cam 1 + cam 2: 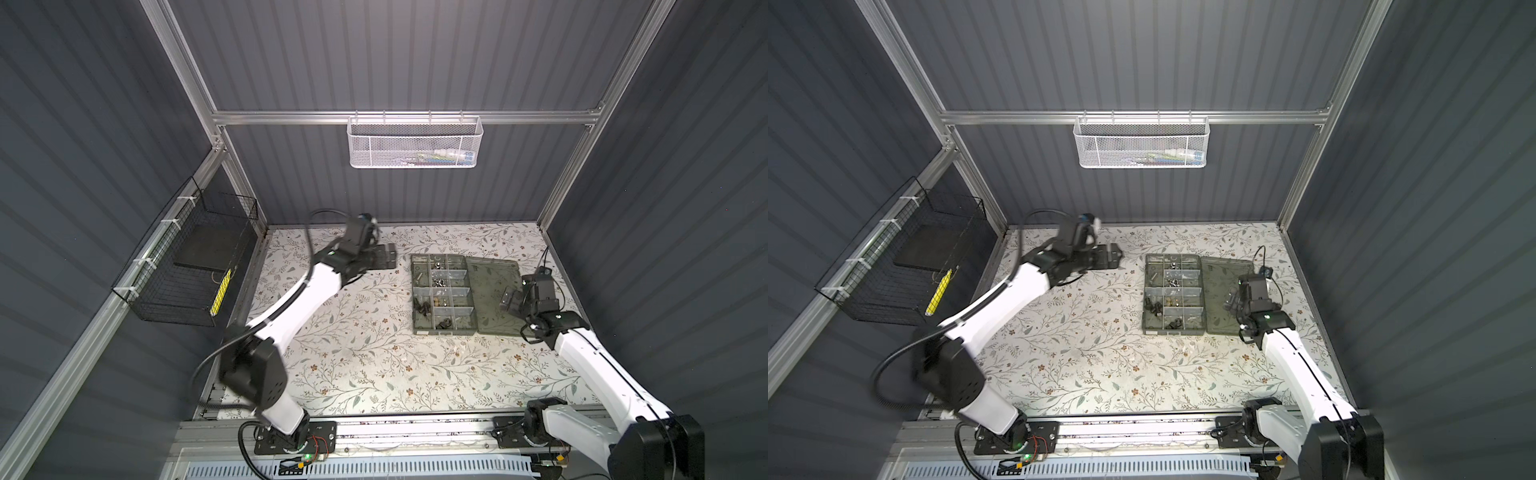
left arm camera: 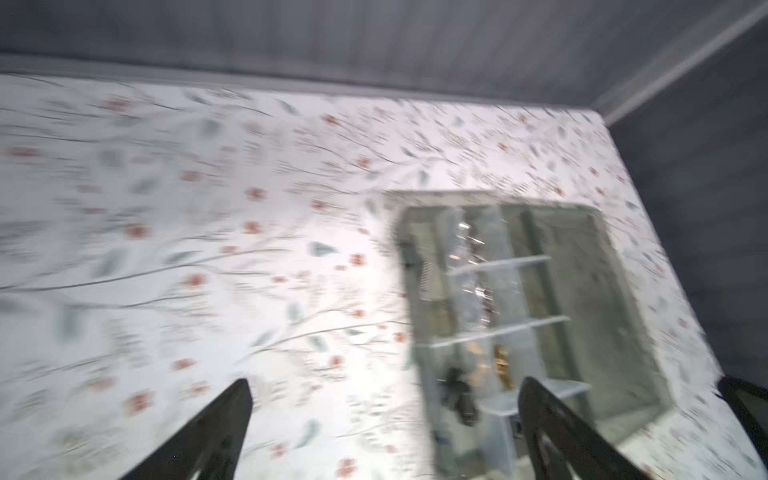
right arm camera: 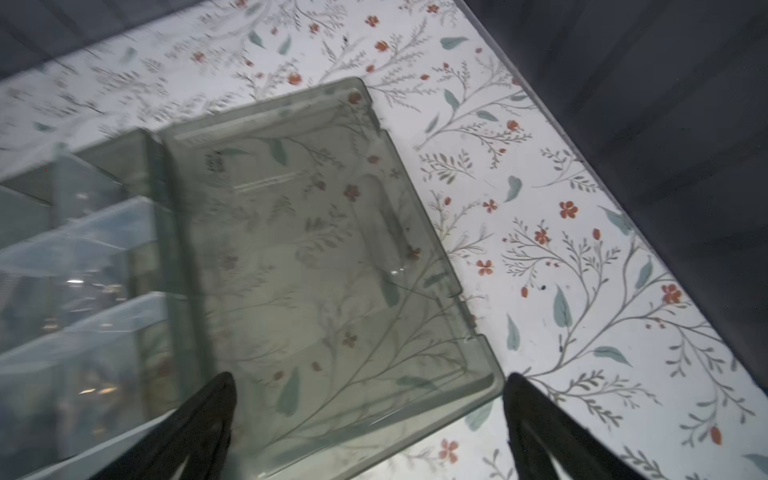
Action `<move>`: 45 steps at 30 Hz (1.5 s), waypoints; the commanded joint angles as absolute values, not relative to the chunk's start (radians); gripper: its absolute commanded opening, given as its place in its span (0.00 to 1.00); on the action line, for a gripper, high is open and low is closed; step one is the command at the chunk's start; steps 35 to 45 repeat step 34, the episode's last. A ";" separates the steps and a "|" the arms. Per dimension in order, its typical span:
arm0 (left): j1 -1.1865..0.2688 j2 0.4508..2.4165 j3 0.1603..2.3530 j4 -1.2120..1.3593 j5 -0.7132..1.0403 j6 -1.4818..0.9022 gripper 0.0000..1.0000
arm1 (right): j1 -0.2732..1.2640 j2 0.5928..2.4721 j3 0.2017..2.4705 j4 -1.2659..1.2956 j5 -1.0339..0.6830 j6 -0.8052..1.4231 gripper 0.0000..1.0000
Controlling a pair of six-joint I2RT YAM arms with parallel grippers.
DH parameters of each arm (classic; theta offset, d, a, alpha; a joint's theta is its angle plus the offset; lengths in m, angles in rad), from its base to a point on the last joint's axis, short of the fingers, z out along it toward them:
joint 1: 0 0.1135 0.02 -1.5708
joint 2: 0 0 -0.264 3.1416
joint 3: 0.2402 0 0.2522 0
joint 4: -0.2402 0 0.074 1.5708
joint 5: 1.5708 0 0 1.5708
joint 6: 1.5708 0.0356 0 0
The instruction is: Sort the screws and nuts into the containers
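While my left fingers (image 2: 226,424) stand wide and empty by the bench's (image 1: 353,353) far edge, just to the left of the organiser box (image 1: 444,332), their blurred wrist view catches brass pieces (image 2: 500,365) and black ones between clear dividers (image 2: 498,264). Both top views show the screws and nuts (image 1: 440,282) in the compartments (image 1: 455,311), with the box in the bench's far right part and its lid (image 1: 486,291) flat open toward the right edge. My right fingers (image 3: 199,424), also wide and empty, hover over that lid. Their wrist view shows flowers through it and the hardware only as a smear.
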State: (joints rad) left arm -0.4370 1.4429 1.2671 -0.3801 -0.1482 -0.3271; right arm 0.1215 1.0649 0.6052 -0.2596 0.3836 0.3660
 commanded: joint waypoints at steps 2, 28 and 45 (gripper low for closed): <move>-0.308 1.259 0.849 -0.087 -0.454 -0.075 1.00 | 0.110 1.110 0.391 0.366 0.457 0.186 0.99; -0.100 1.716 0.422 1.013 -0.348 -0.012 1.00 | 0.013 1.460 0.255 1.112 0.260 0.048 0.99; -0.095 1.717 0.461 0.926 -0.318 -0.009 1.00 | 0.012 1.474 0.241 1.163 0.257 0.044 0.99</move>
